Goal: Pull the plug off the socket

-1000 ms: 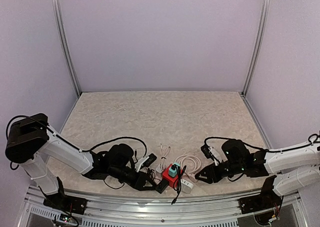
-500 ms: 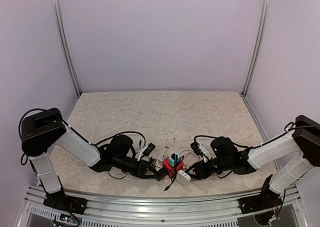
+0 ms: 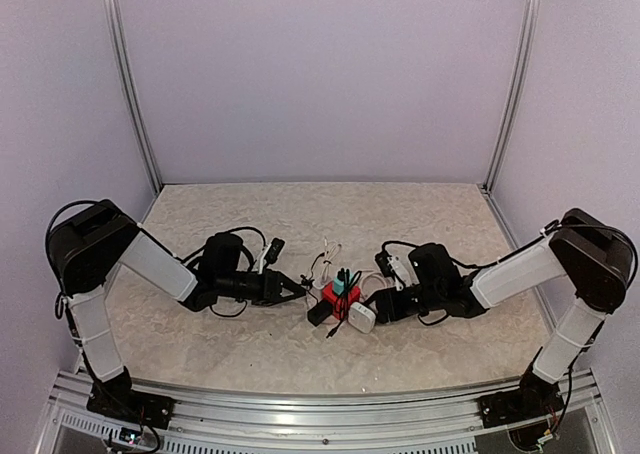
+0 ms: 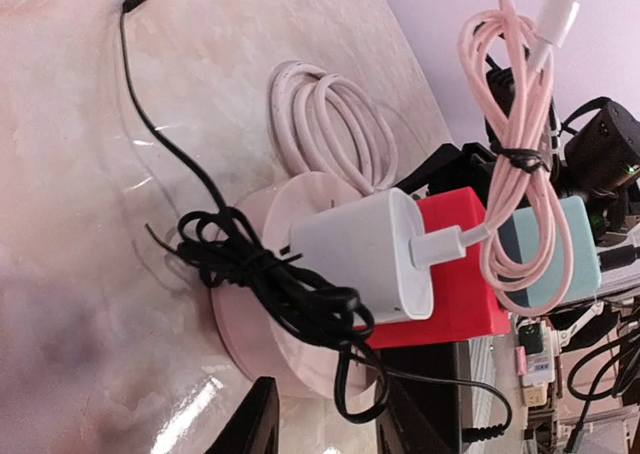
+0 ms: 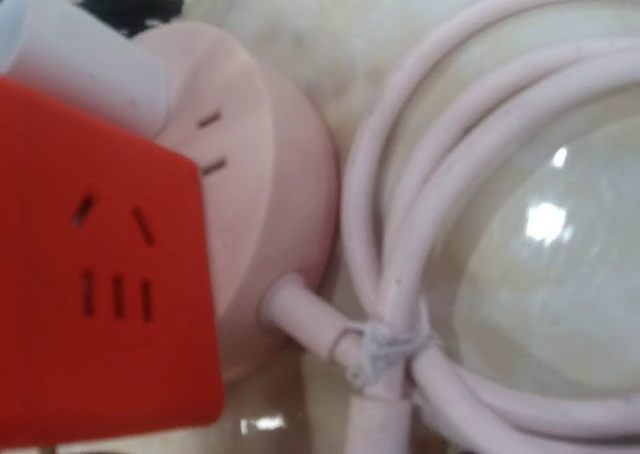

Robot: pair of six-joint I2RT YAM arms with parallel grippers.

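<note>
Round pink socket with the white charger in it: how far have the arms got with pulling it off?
Nothing looks done: the white charger is seated in the round pink socket. In hand: the left gripper and right gripper sit close on either side, the left open, gripping nothing. Left: grip the charger, steady the socket, pull them apart.

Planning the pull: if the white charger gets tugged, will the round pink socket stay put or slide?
The round pink socket looks small and plastic, probably light, so it would likely slide unless braced. The glossy tabletop probably offers little grip. The black cable draped across it is floppy and may snag.
</note>
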